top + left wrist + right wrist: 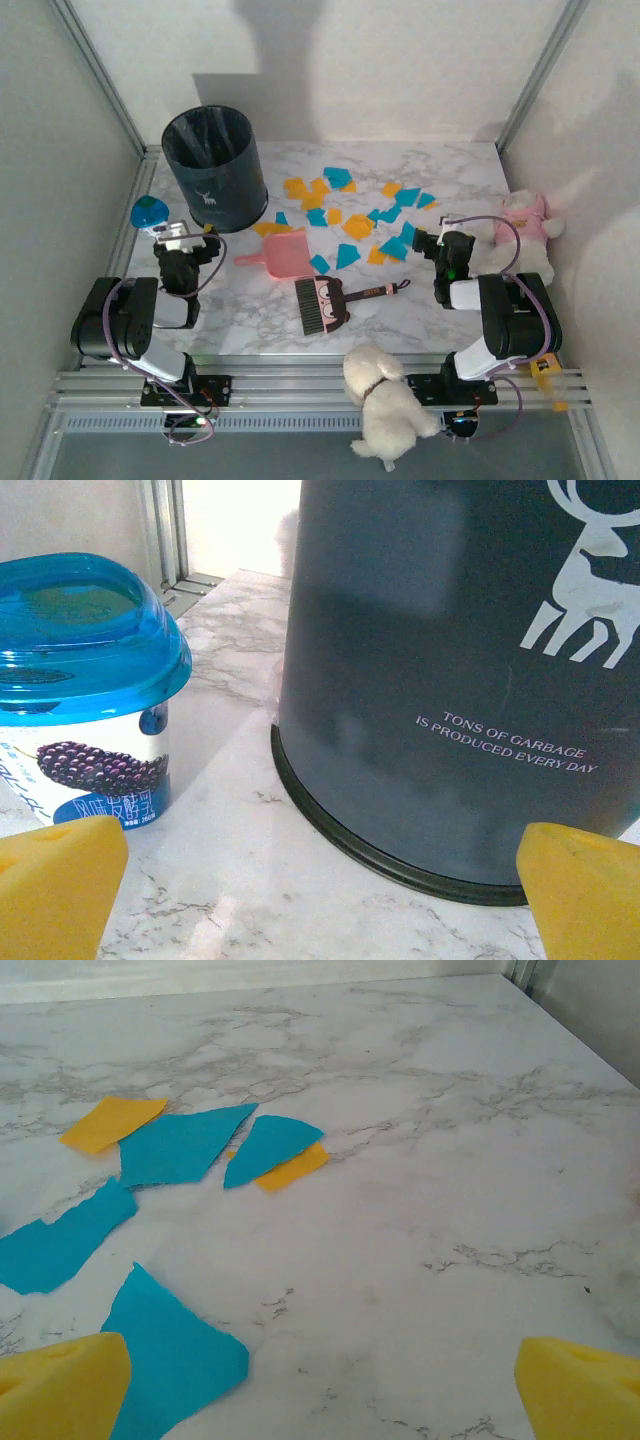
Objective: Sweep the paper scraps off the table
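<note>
You have, left to right: one yogurt cup (147, 213); left gripper (188, 236), jaws spread, empty; one bin (215, 182); one dustpan (278, 255); one brush (325, 300); paper scraps (350, 222), roughly two dozen, strewn mid-table (250, 320); one white plush dog (385, 400); right gripper (437, 235), jaws spread, empty; one pink-shirted plush (525, 230).

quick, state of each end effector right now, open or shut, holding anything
left end effector: open, holding nothing
right end effector: open, holding nothing

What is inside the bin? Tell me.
The bin holds a dark liner bag. Nothing else shows inside. The rim hides its near inner wall, and the bottom is too dark to read.
</note>
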Controlling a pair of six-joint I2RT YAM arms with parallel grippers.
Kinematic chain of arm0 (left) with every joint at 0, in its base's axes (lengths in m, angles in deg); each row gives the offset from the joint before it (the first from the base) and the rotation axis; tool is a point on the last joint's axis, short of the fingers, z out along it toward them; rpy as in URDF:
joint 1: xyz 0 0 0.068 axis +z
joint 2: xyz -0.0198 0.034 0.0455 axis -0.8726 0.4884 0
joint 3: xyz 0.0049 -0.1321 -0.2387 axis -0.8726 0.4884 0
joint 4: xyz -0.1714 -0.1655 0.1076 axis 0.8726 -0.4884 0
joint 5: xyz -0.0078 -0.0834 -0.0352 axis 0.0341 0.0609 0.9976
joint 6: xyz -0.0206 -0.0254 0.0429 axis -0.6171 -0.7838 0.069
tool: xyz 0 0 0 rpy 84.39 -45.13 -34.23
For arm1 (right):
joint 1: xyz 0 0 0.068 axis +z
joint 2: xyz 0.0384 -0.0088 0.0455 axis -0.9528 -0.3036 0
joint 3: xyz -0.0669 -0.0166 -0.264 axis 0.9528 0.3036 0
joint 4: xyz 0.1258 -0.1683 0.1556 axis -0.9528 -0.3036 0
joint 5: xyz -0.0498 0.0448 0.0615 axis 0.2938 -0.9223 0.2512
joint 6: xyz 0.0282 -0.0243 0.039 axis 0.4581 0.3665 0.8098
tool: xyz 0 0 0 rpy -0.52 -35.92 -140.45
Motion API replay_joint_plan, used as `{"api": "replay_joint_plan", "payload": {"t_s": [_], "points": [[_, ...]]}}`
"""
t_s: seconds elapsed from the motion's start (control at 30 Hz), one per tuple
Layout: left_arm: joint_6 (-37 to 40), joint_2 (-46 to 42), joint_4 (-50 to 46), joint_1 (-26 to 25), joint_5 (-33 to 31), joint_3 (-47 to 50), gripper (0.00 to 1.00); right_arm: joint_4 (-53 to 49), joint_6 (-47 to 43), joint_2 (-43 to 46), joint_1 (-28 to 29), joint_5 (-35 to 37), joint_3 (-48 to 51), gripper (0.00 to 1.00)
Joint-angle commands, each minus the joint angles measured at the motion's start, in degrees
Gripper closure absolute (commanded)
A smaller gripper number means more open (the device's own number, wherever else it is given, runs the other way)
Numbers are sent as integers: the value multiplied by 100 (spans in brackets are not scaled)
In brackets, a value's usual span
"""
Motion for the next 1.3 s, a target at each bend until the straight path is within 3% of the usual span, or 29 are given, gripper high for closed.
{"api": "replay_joint_plan", "payload": {"t_s": [0.0, 0.77, 1.0, 1.1, 1.27], "points": [[3, -19, 211, 22, -42, -85, 0, 221, -11, -61, 36, 120, 45, 1], [-3, -44, 190, 21, -40, -88, 0, 246, -16, -59, 37, 118, 63, 1], [-125, -762, 131, -15, -435, 218, 0, -257, 32, 323, 34, 246, -45, 1], [-388, -1449, -722, -23, -621, 151, 0, -711, 66, 678, 36, 290, -110, 1], [-934, -2677, -3038, -144, -837, -387, 1, -2923, 598, 1398, 38, 237, -847, 1]]}}
